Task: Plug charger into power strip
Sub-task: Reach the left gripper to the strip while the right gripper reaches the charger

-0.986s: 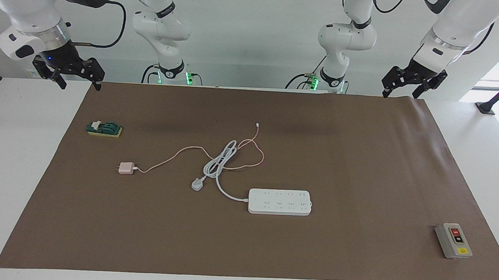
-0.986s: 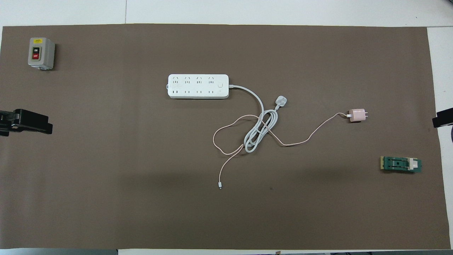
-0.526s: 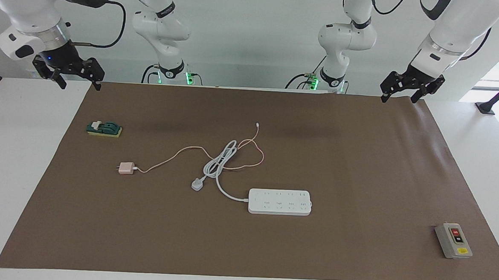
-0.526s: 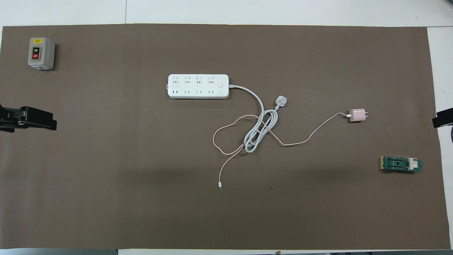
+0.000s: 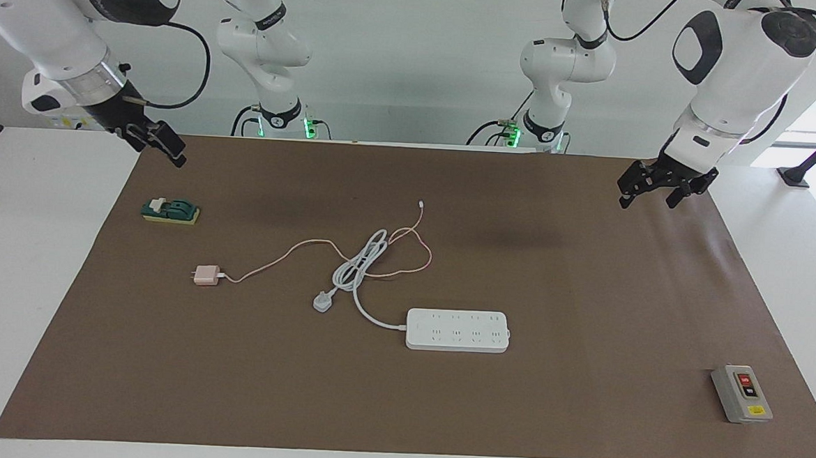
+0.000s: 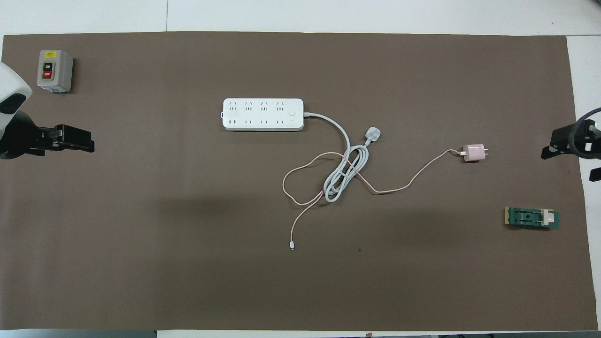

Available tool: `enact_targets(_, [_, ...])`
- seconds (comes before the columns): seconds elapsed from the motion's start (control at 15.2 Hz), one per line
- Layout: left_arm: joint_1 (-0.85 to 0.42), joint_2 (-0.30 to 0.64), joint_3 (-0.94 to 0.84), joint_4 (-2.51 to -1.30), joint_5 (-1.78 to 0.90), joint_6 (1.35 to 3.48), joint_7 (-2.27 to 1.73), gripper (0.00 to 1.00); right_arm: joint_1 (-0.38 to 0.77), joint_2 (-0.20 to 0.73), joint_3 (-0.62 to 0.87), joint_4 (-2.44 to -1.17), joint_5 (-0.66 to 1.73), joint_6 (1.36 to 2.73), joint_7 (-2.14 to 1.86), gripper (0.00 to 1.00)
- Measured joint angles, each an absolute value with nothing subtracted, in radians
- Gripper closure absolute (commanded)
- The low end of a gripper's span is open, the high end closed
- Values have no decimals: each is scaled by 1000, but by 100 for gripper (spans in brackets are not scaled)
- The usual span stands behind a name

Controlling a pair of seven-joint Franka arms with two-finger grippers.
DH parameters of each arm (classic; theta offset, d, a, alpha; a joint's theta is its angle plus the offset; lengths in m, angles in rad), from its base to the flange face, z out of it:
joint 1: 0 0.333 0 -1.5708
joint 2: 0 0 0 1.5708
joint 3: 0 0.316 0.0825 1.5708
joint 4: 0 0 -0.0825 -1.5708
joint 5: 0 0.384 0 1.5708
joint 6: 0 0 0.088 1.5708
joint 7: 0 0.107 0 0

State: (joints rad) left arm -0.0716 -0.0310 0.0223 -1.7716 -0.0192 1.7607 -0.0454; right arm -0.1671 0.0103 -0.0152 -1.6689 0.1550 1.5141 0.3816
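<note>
The charger (image 5: 205, 275) (image 6: 473, 152), a small pale-pink cube, lies on the brown mat toward the right arm's end. Its thin pink cable (image 5: 277, 256) loops across a coiled white cord to a tiny connector (image 5: 420, 204). The white power strip (image 5: 457, 330) (image 6: 263, 114) lies mid-table, farther from the robots than the coil. My left gripper (image 5: 649, 198) (image 6: 89, 145) hangs open and empty over the mat's edge at the left arm's end. My right gripper (image 5: 174, 155) (image 6: 549, 150) is open and empty over the mat's corner, above a green switch.
A white three-pin plug (image 5: 322, 300) on the strip's thick cord lies between charger and strip. A grey switch box (image 5: 741, 394) (image 6: 54, 70) stands far from the robots at the left arm's end. A green knife switch (image 5: 170, 210) (image 6: 532, 218) sits at the right arm's end.
Both grippers have come down and in over the mat's ends. The right one has turned as it moved. Charger, cords and strip have not moved.
</note>
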Motion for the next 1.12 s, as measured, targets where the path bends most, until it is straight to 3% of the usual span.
enact_targets(0.33, [-12,12,24,-1811,-368,1781,64,0,-257,162,-21,-1710,456,1680,718,0])
enact_targets(0.53, [-3,28,25,-1840,-448,1817,127,0,-289,240,-23,-1748,585,1773,780,0])
enact_targets(1.12, [-12,84,8,-1949,-1127,1726,298,0,-338,451,-22,-1774,777,1810,736,0])
